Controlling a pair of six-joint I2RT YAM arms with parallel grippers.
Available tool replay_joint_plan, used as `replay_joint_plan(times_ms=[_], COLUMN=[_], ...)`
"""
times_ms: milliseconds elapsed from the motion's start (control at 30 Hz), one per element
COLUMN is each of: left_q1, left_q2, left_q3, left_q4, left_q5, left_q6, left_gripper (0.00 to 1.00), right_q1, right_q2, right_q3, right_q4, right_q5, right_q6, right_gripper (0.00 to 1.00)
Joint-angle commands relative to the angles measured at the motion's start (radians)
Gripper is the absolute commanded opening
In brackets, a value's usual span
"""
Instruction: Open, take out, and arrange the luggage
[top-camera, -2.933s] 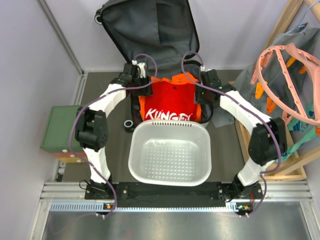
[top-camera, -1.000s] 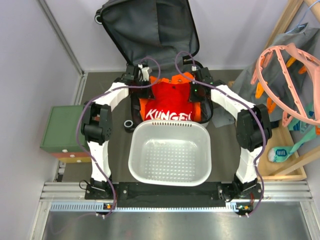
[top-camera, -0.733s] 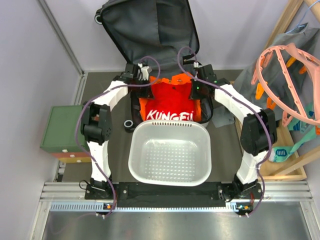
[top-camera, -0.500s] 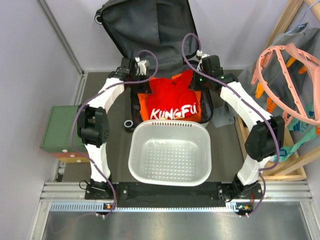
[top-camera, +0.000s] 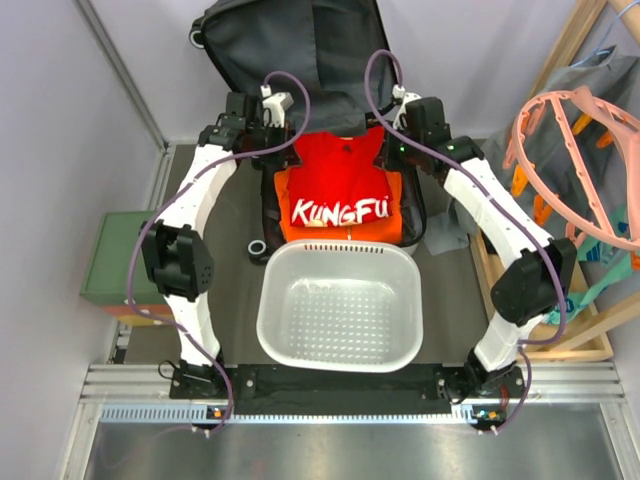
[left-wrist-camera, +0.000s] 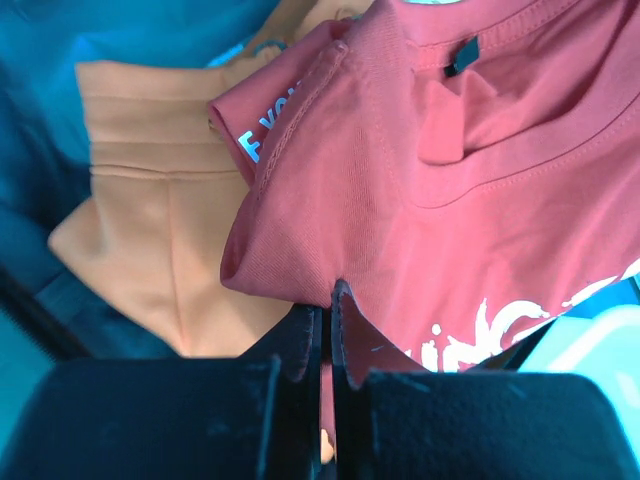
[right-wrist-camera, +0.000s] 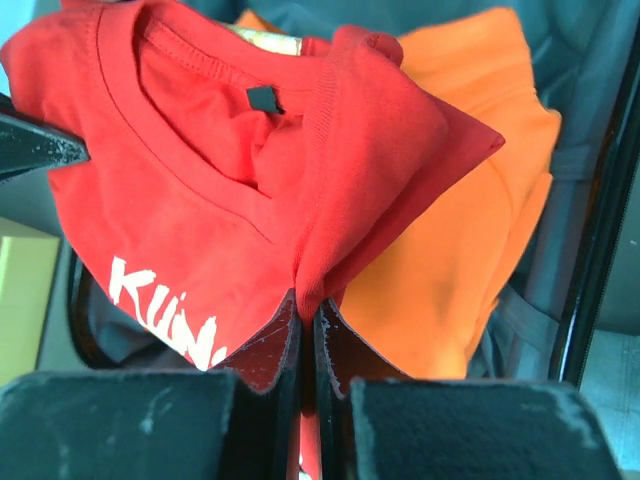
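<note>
The luggage (top-camera: 300, 60) lies open just behind the white basket (top-camera: 272, 320), lid raised. Beyond the basket's far rim, the left gripper (left-wrist-camera: 325, 305) and right gripper (right-wrist-camera: 306, 305) are each clamped tight on a shoulder of the red T-shirt (top-camera: 340, 190), holding it spread over an orange garment (right-wrist-camera: 470, 210).

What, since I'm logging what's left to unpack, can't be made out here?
- Top external: inside the luggage base, covered by the held red shirt.
- Left wrist: anything beneath the orange garment, which covers it.
- Right wrist: the shirt's print, cut off by the right gripper.
</note>
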Motion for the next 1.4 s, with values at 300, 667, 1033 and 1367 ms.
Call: replay_joint_plan(times_ms=[300, 667, 1033, 1367], left_q1=[0.017, -0.026, -0.213, -0.215], left_q2=[-0.383, -0.607, -0.615, -0.549], left_q3=[-0.074, -0.608, -0.881, -0.874], left_q4=[-0.156, -0.263, -0.105, -0.140], left_q5=[0.048, 0.200, -0.014, -0.120], left_q6=[0.128, 0.289, 0.283, 0.349], left_gripper=[0.00, 0.00, 0.00, 0.00], right_q1=[0.209, 0.409, 0.447, 0.447], right_q2=[-0.288, -0.569, -0.559, -0.483], right_q3=[0.022, -0.478, -0.733, -0.805], right_q4=[-0.069, -0.070, -0.050, -0.075], right_q5=[0.082, 0.051, 0.184, 0.238], right_q6=[0.018, 0.255, 0.271, 0.276], right_gripper=[0.00, 0.00, 0.00, 0.00])
